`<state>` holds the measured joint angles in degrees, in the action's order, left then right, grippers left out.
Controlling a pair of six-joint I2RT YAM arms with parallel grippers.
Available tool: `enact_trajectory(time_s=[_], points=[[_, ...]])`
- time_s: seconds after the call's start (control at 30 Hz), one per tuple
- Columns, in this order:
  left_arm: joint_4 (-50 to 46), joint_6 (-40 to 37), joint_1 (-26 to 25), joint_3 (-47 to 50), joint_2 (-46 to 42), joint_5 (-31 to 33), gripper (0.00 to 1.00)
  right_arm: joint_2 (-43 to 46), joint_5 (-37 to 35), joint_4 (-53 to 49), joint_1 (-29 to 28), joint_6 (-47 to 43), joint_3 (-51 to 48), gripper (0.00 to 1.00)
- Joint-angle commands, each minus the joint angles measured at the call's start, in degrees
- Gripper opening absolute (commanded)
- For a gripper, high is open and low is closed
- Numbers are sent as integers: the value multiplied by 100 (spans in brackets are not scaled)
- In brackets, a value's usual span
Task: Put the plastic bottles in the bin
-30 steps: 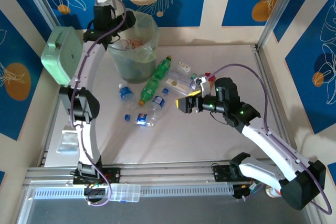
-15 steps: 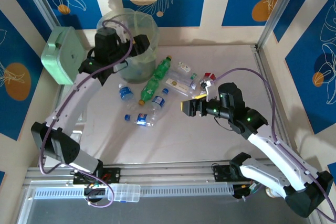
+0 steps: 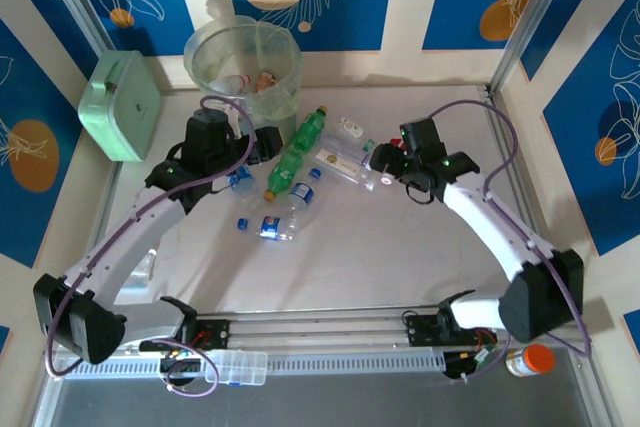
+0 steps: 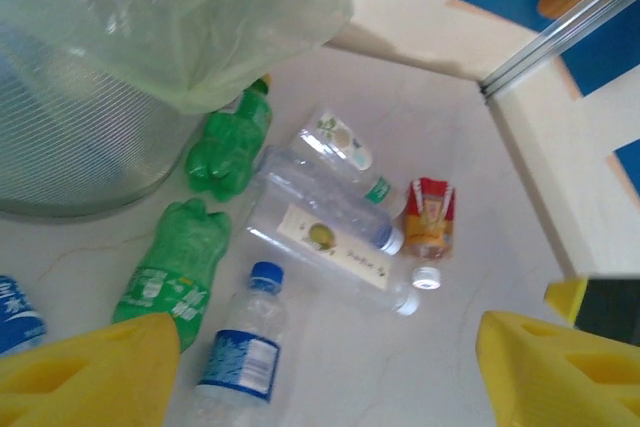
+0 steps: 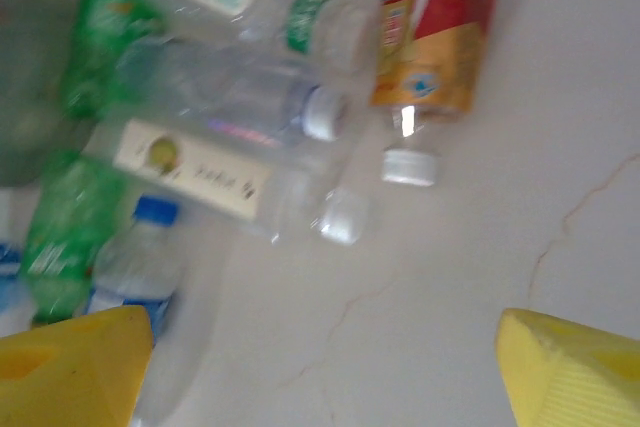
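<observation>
- Far left: mint-green box (image 3: 120,105) stands against the wall, well apart from the work. It is not the target.
- Bin (image 3: 285,97) stands back left, by the wall, with a few bottles lying inside. A thin liner (image 4: 200,27) droops over its rim. Risk: the left arm works just beside it, so an elbow or the cable loop could snag the liner or shove the bin.
- Left gripper (image 4: 320,377) is raised in front of the bin, fingers wide apart and nothing between them. A blue-labelled bottle (image 3: 240,179) lies just beside it.
- The rest of the bottles lie mid-table, in front and to the right of the bin. The green bottles (image 3: 310,132) lie end to end, and the clear bottles (image 4: 320,232) touch one another.
- Risk: lifting one bottle may roll its neighbours. Smooth round plastic could also squirt out of a closing grip, and crushed bottles offer uneven sides.
- Right gripper (image 5: 320,367) hovers by the red-and-orange bottle (image 5: 435,37), fingers spread and empty. View is blurred, so fine detail is unsure.
- Risk: both grippers face the same heap from opposite sides. If they reach together they could clash or fight over one bottle.
- Table (image 3: 380,257) is pale and stone-like with faint veins, smooth enough for bottles to skid on.
- Room: cream walls (image 3: 400,7) carry blue leaf-print panels. There are metal frame posts (image 3: 530,17) at the corners and a rail (image 3: 330,332) along the near edge.
</observation>
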<state>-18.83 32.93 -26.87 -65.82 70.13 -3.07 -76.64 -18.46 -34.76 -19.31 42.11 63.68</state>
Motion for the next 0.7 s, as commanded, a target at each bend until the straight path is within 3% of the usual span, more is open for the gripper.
enact_trajectory(time_s=[0.0,0.17,0.37,0.67], points=[[110,-358,2,266,-220,319,78,-509,-4,186,421,277,186,88],[533,-213,-20,667,-376,169,79,-1613,384,359,788,-227,902,88],[713,8,-20,685,-395,-121,80,-3309,275,-737,899,-530,2485,89],[738,44,-11,676,-419,-208,80,-4052,231,-836,998,-547,3070,80]])
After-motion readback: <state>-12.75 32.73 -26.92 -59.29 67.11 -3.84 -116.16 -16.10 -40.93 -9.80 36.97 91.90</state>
